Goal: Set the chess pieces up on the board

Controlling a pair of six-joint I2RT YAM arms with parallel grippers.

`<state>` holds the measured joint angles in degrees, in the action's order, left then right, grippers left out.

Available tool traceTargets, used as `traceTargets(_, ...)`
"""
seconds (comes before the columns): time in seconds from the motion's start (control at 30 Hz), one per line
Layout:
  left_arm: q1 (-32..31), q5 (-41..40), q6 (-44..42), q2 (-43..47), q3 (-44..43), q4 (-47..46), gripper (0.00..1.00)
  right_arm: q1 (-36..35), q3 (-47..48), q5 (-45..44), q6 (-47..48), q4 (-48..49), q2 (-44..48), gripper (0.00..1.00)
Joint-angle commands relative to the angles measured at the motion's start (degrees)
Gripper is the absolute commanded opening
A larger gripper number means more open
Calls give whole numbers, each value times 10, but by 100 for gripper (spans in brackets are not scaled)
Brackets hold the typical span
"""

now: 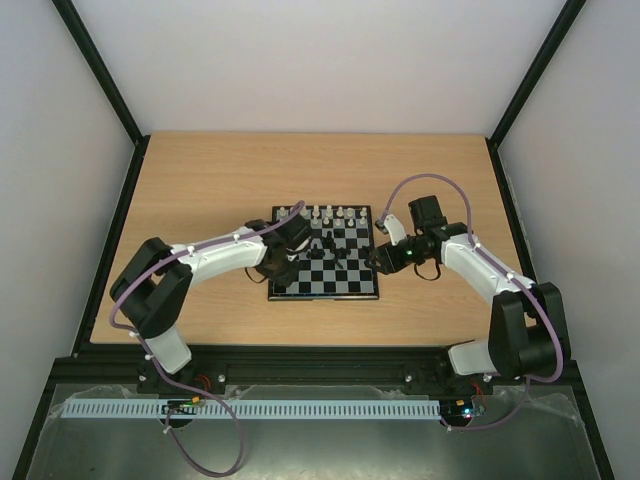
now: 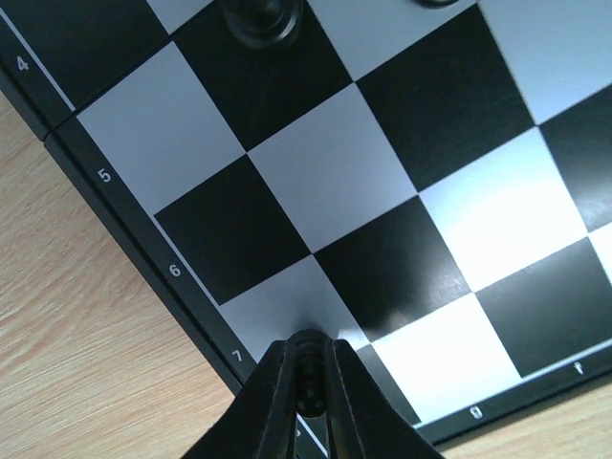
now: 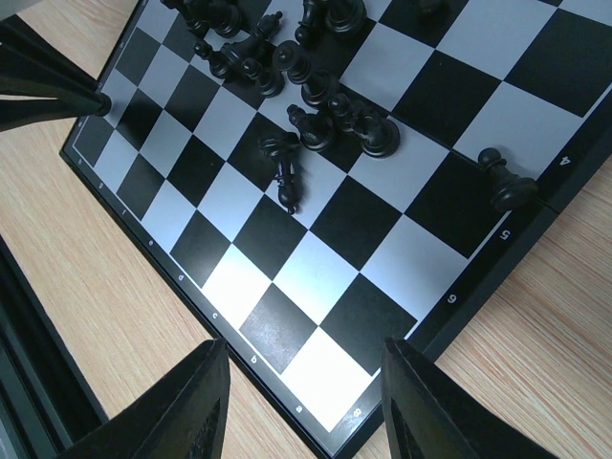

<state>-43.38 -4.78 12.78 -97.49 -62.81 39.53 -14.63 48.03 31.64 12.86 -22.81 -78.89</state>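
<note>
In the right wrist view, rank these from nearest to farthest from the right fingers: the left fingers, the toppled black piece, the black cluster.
1. Toppled black piece: lying mid-way up the board, straight ahead of the right fingers.
2. Black cluster: just beyond it, slightly right.
3. Left fingers: at the far left corner.
</note>
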Motion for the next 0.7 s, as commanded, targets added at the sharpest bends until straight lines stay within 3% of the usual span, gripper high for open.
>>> traceTargets(0.0, -2, -15, 8, -19, 2, 17, 10, -2, -5, 5, 8, -12, -6, 44)
traceTargets(0.2, -2, -17, 7, -29, 1, 14, 14, -2, -4, 5, 8, -12, -8, 44)
traceTargets(0.3, -2, -20, 10, -29, 0, 16, 27, -2, -5, 5, 8, -12, -8, 44)
traceTargets(0.53, -2, -30, 15, 6, -39, 33, 44, -2, -3, 5, 9, -13, -11, 44)
traceTargets(0.57, -2, -36, 16, 17, -49, 35, 50, -2, -2, 4, 9, -13, -12, 44)
traceTargets(0.6, -2, -41, 17, 29, -57, 35, 63, -2, -3, 5, 9, -13, -12, 44)
traceTargets(0.63, -2, -45, 18, 42, -65, 34, 91, -2, -3, 5, 9, -14, -12, 44)
traceTargets(0.67, -2, -53, 21, 56, -74, 32, 98, -2, -2, 5, 9, -14, -11, 44)
